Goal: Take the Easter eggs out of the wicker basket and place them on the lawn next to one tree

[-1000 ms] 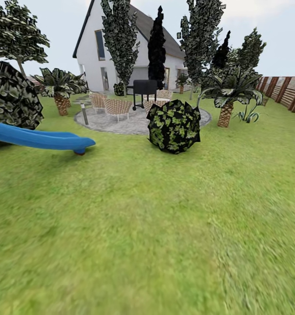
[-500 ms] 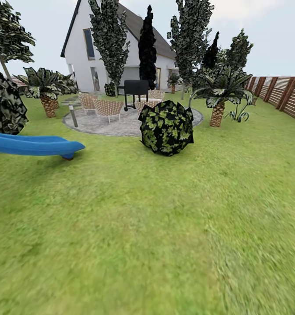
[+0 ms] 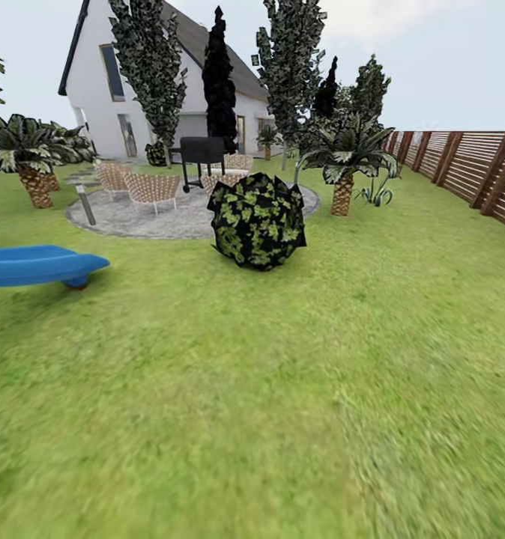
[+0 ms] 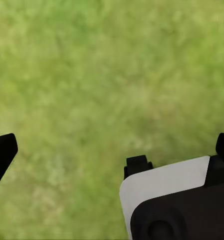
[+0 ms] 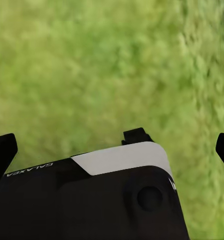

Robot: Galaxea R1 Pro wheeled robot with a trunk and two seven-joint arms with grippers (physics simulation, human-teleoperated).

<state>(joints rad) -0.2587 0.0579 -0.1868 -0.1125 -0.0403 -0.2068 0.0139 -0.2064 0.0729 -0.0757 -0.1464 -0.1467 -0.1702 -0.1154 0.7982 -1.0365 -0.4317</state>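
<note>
The Easter eggs and the wicker basket are out of view. Mottled green lawn (image 3: 282, 389) fills the near ground in the head view. Two tall trees with dark, pale-speckled foliage (image 3: 151, 67) (image 3: 291, 60) stand far back in front of the white house (image 3: 95, 97). My left gripper (image 4: 112, 150) hangs open over bare grass, its black fingertips (image 4: 2, 152) spread wide with nothing between them. My right gripper (image 5: 112, 147) is open too, over grass and above part of my own white and black body (image 5: 116, 190).
A round dark shrub (image 3: 256, 221) sits mid-lawn ahead. Behind it lies a grey paved patio (image 3: 132, 221) with wicker chairs (image 3: 153, 191) and a black grill (image 3: 201, 153). A blue slide's end (image 3: 35, 266) is at left. Short palms (image 3: 342, 161) (image 3: 31, 161), a black tree (image 3: 219, 75) and a slatted fence (image 3: 470, 168) stand around.
The whole head view has slid to the left, so the camera has turned right. The slide at left has partly left the picture, the big bush there has mostly left the picture, and more fence shows.
</note>
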